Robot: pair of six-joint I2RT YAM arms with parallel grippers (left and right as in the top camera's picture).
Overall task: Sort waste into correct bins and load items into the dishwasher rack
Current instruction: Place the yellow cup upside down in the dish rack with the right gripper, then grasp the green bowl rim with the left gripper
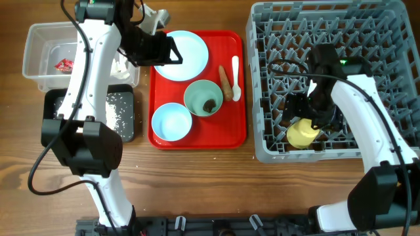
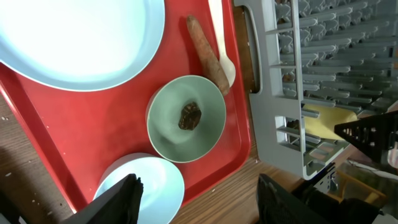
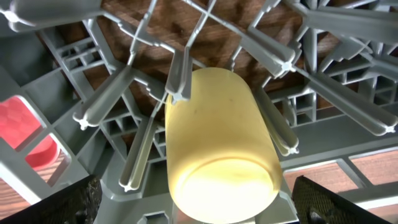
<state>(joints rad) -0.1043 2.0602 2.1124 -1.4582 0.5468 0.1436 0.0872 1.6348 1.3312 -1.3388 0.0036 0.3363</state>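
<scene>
My left gripper (image 1: pixel 172 52) is open and empty above the pale blue plate (image 1: pixel 187 58) on the red tray; in its wrist view (image 2: pixel 202 202) the light blue bowl (image 2: pixel 155 186) appears near its fingers. The pale green bowl (image 2: pixel 168 140) holds the dark brown lump (image 2: pixel 190 116). The carrot-like stick (image 2: pixel 208 53) and white spoon (image 2: pixel 222 37) lie beside it. My right gripper (image 3: pixel 202 208) is open, with its fingers on either side of the yellow cup (image 3: pixel 217 143). The cup lies among the pegs of the grey rack (image 1: pixel 275 39).
The clear tub (image 1: pixel 33 46) at the far left holds the red wrapper (image 1: pixel 64 64) and white tissue (image 1: pixel 121 65). The black tray (image 1: pixel 52 105) in front of it holds rice grains (image 1: pixel 117 108). The red tray (image 1: pixel 197 141) sits between the bins and the rack.
</scene>
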